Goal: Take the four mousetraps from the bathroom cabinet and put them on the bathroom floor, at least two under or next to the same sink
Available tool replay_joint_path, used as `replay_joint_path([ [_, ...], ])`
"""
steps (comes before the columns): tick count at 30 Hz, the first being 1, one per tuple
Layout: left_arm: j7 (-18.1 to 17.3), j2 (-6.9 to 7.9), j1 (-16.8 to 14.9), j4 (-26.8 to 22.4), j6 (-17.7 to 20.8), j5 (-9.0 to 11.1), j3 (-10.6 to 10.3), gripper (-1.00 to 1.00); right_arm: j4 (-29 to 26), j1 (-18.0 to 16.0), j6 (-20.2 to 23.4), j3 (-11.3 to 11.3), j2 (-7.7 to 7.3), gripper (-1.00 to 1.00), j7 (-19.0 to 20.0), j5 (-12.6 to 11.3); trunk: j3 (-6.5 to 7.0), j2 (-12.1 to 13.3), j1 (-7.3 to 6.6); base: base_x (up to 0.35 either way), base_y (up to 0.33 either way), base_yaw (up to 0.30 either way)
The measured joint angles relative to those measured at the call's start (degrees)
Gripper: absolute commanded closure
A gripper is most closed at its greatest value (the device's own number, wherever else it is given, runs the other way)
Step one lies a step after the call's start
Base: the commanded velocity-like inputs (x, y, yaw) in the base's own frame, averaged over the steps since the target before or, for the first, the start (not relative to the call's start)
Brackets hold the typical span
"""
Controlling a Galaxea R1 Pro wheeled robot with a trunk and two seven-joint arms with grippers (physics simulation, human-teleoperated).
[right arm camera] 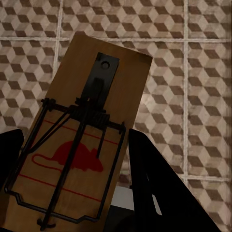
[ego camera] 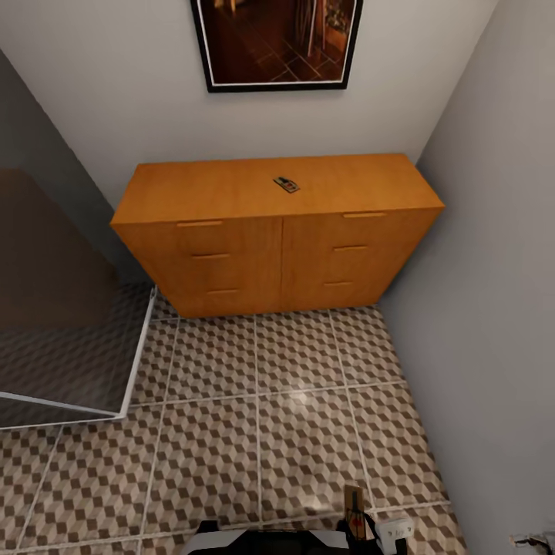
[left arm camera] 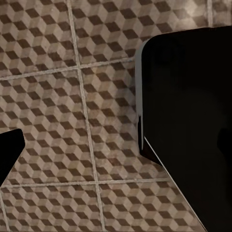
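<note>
Clamped between the right hand's (right arm camera: pixel 72 212) fingers, one mousetrap (right arm camera: pixel 79 145) hangs over the patterned floor (ego camera: pixel 254 432); the left hand is empty. Farther off, the cabinet (ego camera: pixel 277 254) stands with its drawers closed and a second mousetrap (ego camera: pixel 286 184) on top.

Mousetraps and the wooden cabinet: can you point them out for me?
Mousetrap on the cabinet (ego camera: pixel 286 184), head view, middle of its board.
Held mousetrap (right arm camera: pixel 77 159), right wrist view, red mouse mark.
Cabinet (ego camera: pixel 231 262), head view, left drawer front.
</note>
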Motion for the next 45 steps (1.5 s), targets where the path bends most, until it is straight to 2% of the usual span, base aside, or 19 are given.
replay_joint_path([
  [16,-0.11,0.0,-0.01,-0.01,0.0,0.0,0.0,-1.0,0.01,0.0,0.0,0.01,0.0,1.0,0.0,0.0,0.0,0.0,0.01,0.163,-0.178,0.032],
  [45,-0.02,0.0,0.0,-0.01,0.0,0.01,0.0,-1.0,0.02,-0.01,0.01,0.01,0.0,1.0,0.0,0.01,0.0,0.0,0.02,0.007,-0.013,0.139],
])
